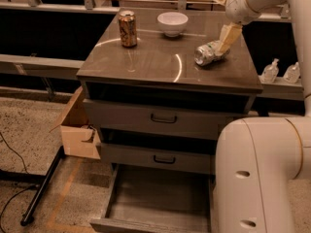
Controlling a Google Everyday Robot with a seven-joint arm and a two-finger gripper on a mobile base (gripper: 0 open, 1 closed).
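The crushed silvery-green can (208, 54) lies on its side at the right of the grey-brown table top (146, 62), open end toward the front. The robot's pale beige hand (223, 45) slants down from the upper right to the can's rear right end as the view shows it, and I cannot tell whether it is touching the can. The hand stands wide open and does not grip the can. The can rests on the table, not lifted.

My judgement is that the step in hand is moving the open hand above the can. A dented can on its side can roll or skid on this glossy top, so any hold on it calls for a square, steady approach.

Farther left an upright copper-brown drink can (128, 28) stands near the back, with a small white bowl (172, 23) beside it, both well apart from the hand. The table front has two shut drawers with dark handles (164, 118), and below them the bottom drawer (155, 198) is pulled out. An open cardboard box (77, 130) sits on the speckled floor (29, 125) to the left. Two clear bottles (269, 71) stand on a ledge to the right, and the robot's white body (262, 174) fills the lower right.
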